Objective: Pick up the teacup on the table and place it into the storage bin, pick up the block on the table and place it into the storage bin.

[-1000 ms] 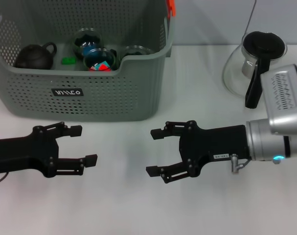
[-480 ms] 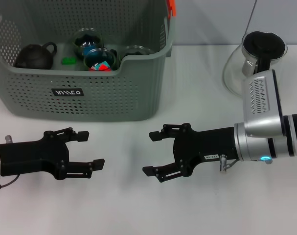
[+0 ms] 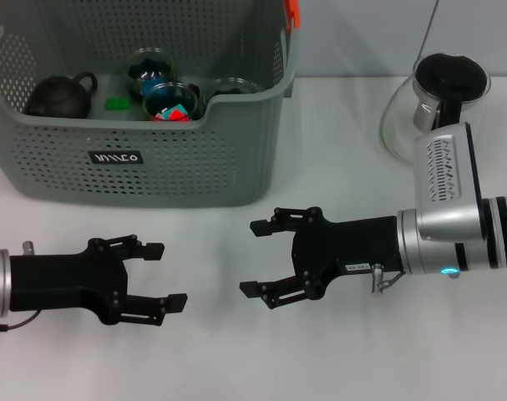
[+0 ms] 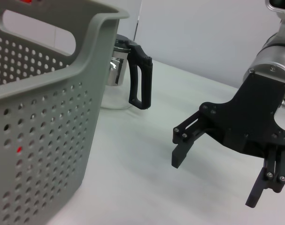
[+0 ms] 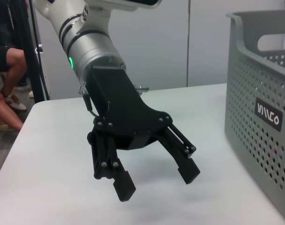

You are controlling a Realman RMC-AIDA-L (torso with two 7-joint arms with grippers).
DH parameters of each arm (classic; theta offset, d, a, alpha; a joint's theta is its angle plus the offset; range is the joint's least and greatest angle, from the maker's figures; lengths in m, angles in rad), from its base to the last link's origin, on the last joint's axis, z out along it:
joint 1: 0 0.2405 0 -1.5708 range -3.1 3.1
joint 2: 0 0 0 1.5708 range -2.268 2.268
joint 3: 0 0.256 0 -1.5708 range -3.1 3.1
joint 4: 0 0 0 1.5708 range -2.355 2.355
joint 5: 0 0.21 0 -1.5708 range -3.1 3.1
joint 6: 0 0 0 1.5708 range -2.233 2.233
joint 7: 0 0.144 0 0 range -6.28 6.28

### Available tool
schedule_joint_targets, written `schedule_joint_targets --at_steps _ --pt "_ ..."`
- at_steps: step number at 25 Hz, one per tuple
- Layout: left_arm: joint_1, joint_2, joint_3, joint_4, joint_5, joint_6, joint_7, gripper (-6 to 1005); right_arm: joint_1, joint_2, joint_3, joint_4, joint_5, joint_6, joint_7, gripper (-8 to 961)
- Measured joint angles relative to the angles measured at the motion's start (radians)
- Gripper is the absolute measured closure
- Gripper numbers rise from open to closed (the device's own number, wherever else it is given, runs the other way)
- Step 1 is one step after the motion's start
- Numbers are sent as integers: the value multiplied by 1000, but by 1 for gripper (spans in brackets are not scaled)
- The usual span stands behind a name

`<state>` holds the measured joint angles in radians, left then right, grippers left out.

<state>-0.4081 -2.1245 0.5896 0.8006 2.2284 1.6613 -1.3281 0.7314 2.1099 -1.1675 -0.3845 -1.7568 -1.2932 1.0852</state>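
The grey perforated storage bin [image 3: 153, 159] stands at the back left, with an orange clip [image 3: 292, 12] on its rim. Inside it lie a dark glass teacup [image 3: 146, 67], a second teacup [image 3: 171, 100] with a red and teal piece in it, and a small green block [image 3: 115, 104]. My left gripper [image 3: 165, 276] hovers open and empty over the table in front of the bin. Facing it, my right gripper [image 3: 251, 258] is open and empty too. In the left wrist view the right gripper [image 4: 216, 178] shows beside the bin [image 4: 39, 117]. The right wrist view shows the left gripper [image 5: 157, 180].
A black teapot [image 3: 59, 94] sits in the bin's left end, and a third glass cup [image 3: 233, 85] at its right end. A glass pitcher [image 3: 437, 100] with a black lid and handle stands at the back right. White tabletop [image 3: 236, 359] lies below both grippers.
My left gripper has reached farther toward the middle and nearer the front edge. The right gripper has shifted slightly left and the right arm's forearm has turned. Both stay open.
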Motion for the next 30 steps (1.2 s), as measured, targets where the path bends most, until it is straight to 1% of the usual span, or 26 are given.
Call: schedule_joint_targets --at_steps 30 --pt "-9 2 1 -1 0 -8 -2 65 3 -1 0 1 2 19 -1 12"
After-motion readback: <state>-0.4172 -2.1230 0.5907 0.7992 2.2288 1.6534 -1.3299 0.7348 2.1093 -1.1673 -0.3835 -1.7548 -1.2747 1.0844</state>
